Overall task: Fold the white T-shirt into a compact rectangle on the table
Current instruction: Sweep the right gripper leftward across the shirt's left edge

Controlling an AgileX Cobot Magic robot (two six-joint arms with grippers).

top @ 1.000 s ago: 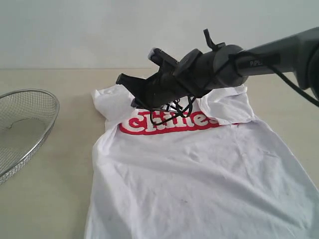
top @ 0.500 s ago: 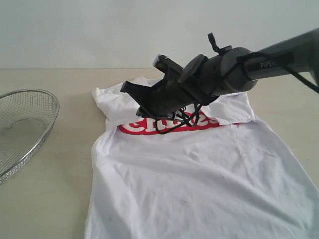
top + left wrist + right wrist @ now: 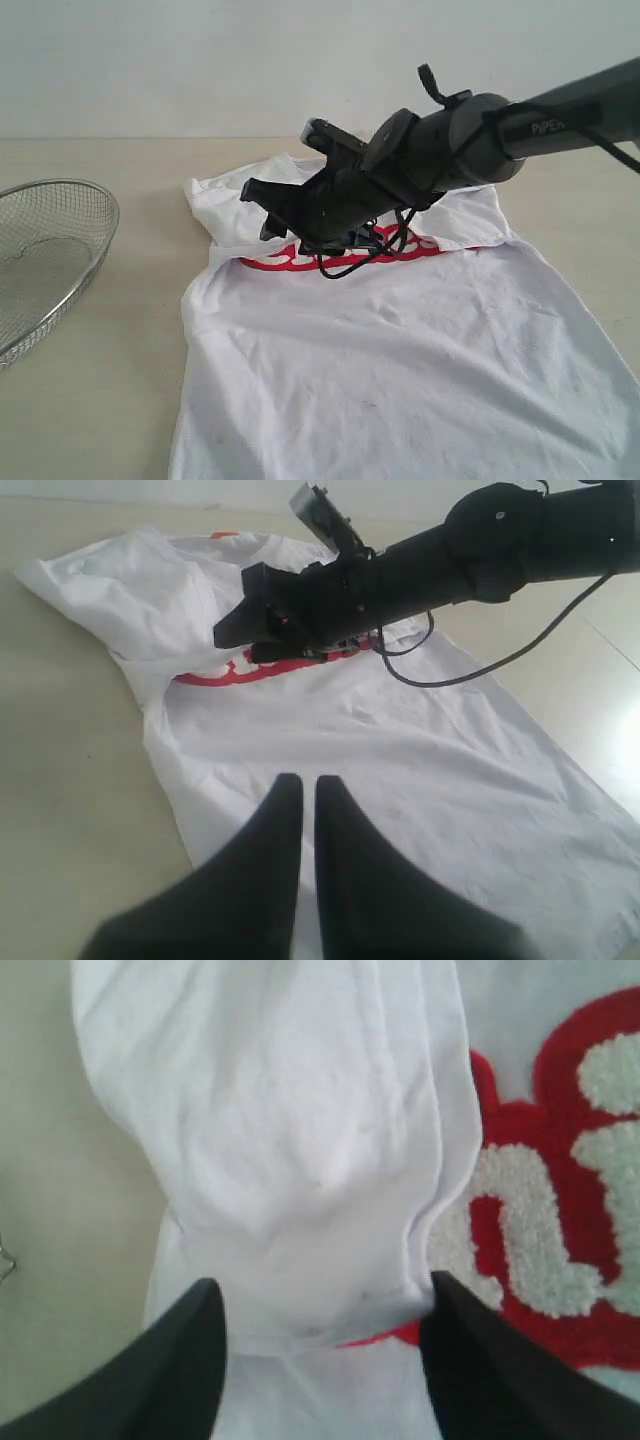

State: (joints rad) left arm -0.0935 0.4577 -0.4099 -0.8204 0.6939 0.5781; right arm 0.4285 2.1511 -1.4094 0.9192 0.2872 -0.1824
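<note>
The white T-shirt [image 3: 400,370] lies spread on the table [image 3: 100,400], its red lettered band [image 3: 300,262] partly hidden by my right arm. My right gripper [image 3: 262,210] reaches in from the right and hovers low over the shirt's left sleeve [image 3: 215,200]. In the right wrist view that gripper [image 3: 322,1295] stands open, its fingers [image 3: 200,1330] straddling a folded white sleeve [image 3: 300,1160] beside the red band [image 3: 520,1240]. My left gripper [image 3: 308,782] is shut on nothing, above the shirt's lower body [image 3: 420,780], and the right gripper [image 3: 235,630] shows beyond it.
A round wire-mesh basket [image 3: 50,250] stands at the table's left edge. Bare tabletop [image 3: 60,730] runs along the shirt's left side. A black cable loop [image 3: 345,262] hangs under the right wrist, close to the cloth.
My right gripper has sunk lower over the sleeve and red band, and its jaws have gone from shut to open. The shirt lies much as before.
</note>
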